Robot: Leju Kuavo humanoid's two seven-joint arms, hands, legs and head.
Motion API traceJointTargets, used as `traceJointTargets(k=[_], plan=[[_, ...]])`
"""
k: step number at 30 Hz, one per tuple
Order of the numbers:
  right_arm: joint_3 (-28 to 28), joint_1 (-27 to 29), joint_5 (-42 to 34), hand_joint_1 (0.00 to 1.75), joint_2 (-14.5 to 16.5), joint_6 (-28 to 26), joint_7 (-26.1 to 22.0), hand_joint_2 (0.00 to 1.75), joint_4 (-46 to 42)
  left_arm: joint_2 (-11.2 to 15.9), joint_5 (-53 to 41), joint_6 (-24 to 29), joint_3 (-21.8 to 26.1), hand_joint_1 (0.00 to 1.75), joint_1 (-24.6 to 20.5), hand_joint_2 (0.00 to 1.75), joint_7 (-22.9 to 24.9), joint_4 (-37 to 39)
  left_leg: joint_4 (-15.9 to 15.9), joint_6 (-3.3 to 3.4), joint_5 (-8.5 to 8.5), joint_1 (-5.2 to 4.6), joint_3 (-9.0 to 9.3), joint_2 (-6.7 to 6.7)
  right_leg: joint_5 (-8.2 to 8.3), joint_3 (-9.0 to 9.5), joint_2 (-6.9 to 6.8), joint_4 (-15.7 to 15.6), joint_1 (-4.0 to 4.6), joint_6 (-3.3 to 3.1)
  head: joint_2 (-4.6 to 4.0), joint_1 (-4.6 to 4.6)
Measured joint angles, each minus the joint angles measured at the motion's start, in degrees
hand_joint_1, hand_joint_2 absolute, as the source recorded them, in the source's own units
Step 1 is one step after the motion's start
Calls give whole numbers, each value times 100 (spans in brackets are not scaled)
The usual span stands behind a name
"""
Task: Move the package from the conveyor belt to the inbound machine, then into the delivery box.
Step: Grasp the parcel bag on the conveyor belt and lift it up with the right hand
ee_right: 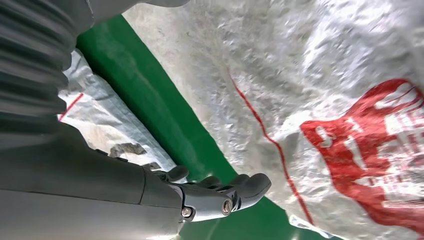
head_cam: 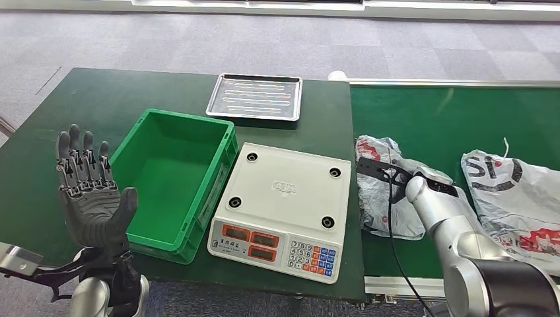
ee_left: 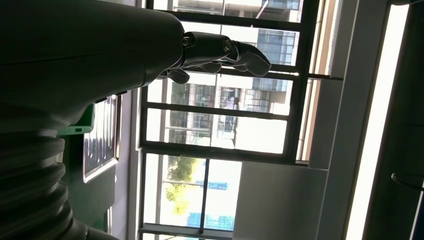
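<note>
Two white plastic packages with red and black print lie on the green conveyor belt [head_cam: 455,112]. One package [head_cam: 380,198] is beside the scale, the other [head_cam: 518,191] further right. My right arm [head_cam: 439,211] reaches over the nearer package, and its wrist hides the hand from the head view. In the right wrist view my right hand [ee_right: 215,195] hovers close over the crinkled package [ee_right: 325,115], thumb out, holding nothing. My left hand [head_cam: 89,191] is raised beside the green box [head_cam: 198,218], palm forward, fingers spread and empty. The inbound machine is a white scale [head_cam: 287,191] with nothing on its platform.
A metal tray [head_cam: 254,97] lies on the dark green table [head_cam: 79,112] behind the box and scale. The green box holds nothing. A steel rail [head_cam: 455,83] borders the belt's far edge. Grey carpet lies beyond.
</note>
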Motion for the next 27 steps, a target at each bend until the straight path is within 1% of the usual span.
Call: traceJointTargets(k=[3,5,7,11,12,14,17,27], plan=[[143,57,5,0,1,-93,-220,175,-8,0,-22,-4,13,0,2,175,32,-14,0,0,0,0,0,0,0,1,0,0,0,0,0,0],[233,123,-45,0,1,-117,-491,175,-33,2,-39,-7,17,0,3,175,51,-31,0,0,0,0,0,0,0,1,0,0,0,0,0,1],[333,220,-185,0,1,-55,-928,175,-95,5,-46,-20,21,0,-6,175,73,-42,0,0,0,0,0,0,0,1,0,0,0,0,0,1],[568,501,-706,0,-20,300,-2039,175,-341,25,-38,-59,23,0,-106,175,126,-34,0,0,0,0,1,-1,0,0,-1,0,0,0,0,0],[641,579,-829,0,-35,395,-2268,175,-414,33,-27,-66,23,0,-139,175,129,-25,0,0,0,0,1,-1,0,0,-1,0,0,0,0,0],[805,729,-1005,0,-74,531,-2580,175,-559,52,1,-57,23,0,-189,175,127,1,0,0,0,0,1,-1,0,1,-1,0,0,0,0,1],[1067,901,-1146,0,-128,603,-2740,175,-755,86,40,-3,22,0,-222,175,113,48,0,0,-1,0,3,5,0,-1,6,0,0,0,0,2],[1640,1106,-1451,0,-237,636,-2750,175,-1122,162,103,26,-4,0,-270,175,61,144,0,-1,-1,2,9,11,0,1,19,0,2,0,0,1]])
